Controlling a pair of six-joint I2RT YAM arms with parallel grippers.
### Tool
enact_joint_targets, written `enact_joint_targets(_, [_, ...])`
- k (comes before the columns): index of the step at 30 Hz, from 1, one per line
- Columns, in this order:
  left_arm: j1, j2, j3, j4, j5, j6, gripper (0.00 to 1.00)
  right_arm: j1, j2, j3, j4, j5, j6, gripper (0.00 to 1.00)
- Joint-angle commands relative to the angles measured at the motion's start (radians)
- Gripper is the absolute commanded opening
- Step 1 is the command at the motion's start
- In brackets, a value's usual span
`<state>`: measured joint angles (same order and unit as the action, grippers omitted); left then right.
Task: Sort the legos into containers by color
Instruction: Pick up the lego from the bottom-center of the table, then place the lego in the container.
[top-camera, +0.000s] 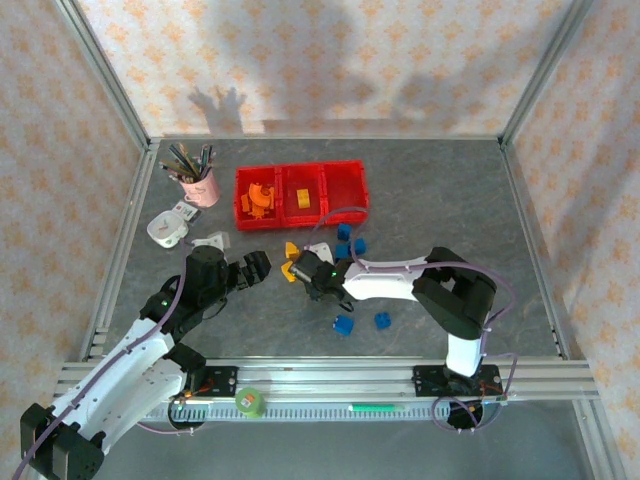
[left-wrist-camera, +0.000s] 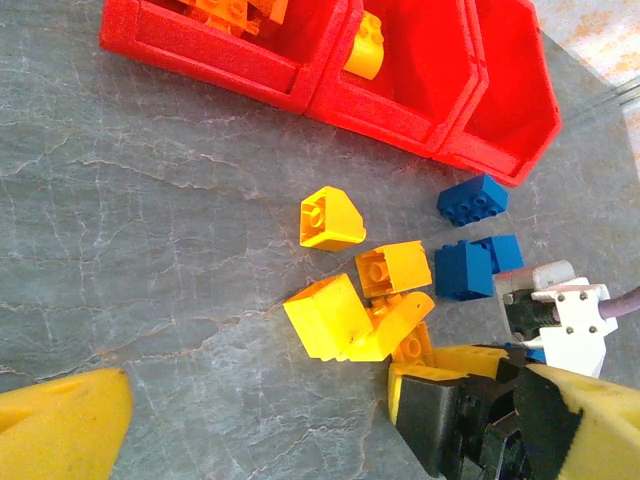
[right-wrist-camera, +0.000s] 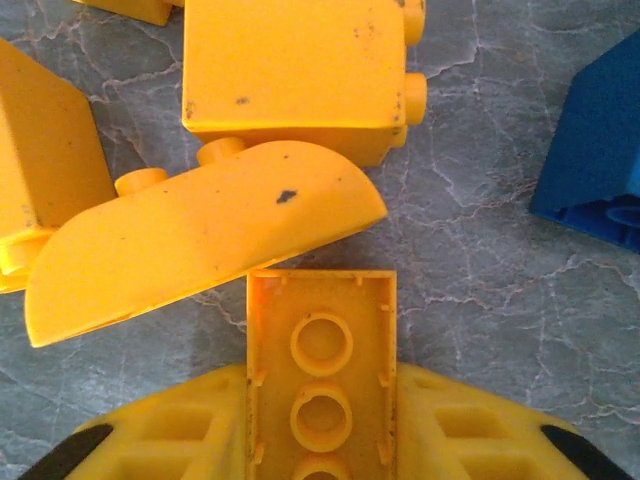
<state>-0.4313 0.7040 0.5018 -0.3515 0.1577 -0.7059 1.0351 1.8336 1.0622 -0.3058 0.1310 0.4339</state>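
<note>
1. The right gripper (top-camera: 293, 268) is working low over the tabletop (left-wrist-camera: 150, 250), just on the near side of the red tray (top-camera: 300, 222). Its jaws are pinching a yellow brick (right-wrist-camera: 322, 350) across its two long side walls, with the hollow underside facing up.
2. The left gripper (top-camera: 255, 268) is hovering beside it, also on the near side of the red tray, with its jaws spread wide and carrying nothing.
3. A yellow arch piece (right-wrist-camera: 200, 235) is lying right at the pinched brick's far end. A yellow block (right-wrist-camera: 295, 70) is sitting just beyond it, toward the red tray, and blue bricks (left-wrist-camera: 465, 270) are resting near the tray's right-hand bin.
4. Inside the red tray, the left bin is holding orange pieces (left-wrist-camera: 230, 10) and the middle bin one yellow piece (left-wrist-camera: 365, 45).
5. Handling, as judged: the brick is appearing light, rigid and smooth-walled, so a centred squeeze on its parallel walls is suiting it. A skewed grip is risking a slip.
</note>
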Motion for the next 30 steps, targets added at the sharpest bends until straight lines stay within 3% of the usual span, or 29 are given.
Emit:
enact_joint_targets(1, [0.005,-0.013,0.005,0.006,0.013,-0.006,0.99,0.001,-0.077,-0.008,-0.008,0.016,0.006,0.33])
enact_joint_targets(11, [0.006,0.013,0.083,0.005,-0.033,0.0,0.99,-0.055,-0.19,0.119,-0.117,0.08,-0.018,0.34])
enact_joint_targets(22, [0.009,0.107,0.156,0.077,-0.149,0.01,0.99,-0.196,0.121,0.511,-0.099,0.039,-0.115,0.33])
enact_joint_targets(30, [0.034,0.217,0.168,0.171,-0.142,0.046,0.99,-0.264,0.351,0.768,-0.102,0.038,-0.135,0.34])
